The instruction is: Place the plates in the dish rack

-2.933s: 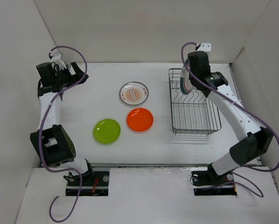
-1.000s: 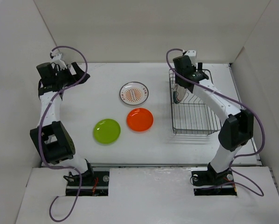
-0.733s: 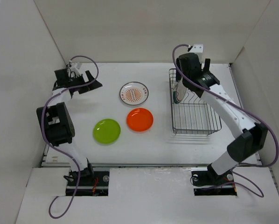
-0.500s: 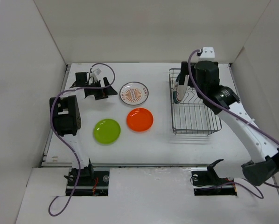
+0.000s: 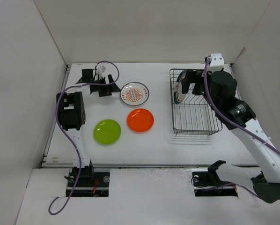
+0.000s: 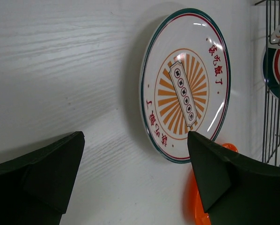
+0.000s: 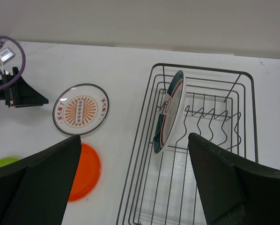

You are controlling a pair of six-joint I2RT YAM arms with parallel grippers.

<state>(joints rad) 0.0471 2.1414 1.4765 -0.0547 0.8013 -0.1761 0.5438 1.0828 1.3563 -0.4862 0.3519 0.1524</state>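
Observation:
The white plate with the orange sunburst (image 5: 134, 93) (image 6: 184, 84) (image 7: 81, 109) lies flat at mid-table. My left gripper (image 5: 109, 88) (image 6: 135, 187) is open just to its left, low over the table, with nothing between the fingers. The orange plate (image 5: 140, 120) (image 7: 84, 171) and the lime green plate (image 5: 107, 131) lie nearer the front. The green-rimmed white plate (image 5: 180, 91) (image 7: 170, 110) stands on edge at the far left end of the black wire dish rack (image 5: 196, 131) (image 7: 201, 67). My right gripper (image 5: 190, 82) (image 7: 135, 187) hangs open above the rack, clear of that plate.
White walls close in the table at the back and on both sides. The rack's remaining slots (image 7: 210, 126) hold nothing. A purple cable (image 5: 102, 65) loops over the left arm.
The left arm has swung from the far left corner across to the sunburst plate. The right gripper has lifted and drawn back from the green-rimmed plate, which stays in the rack.

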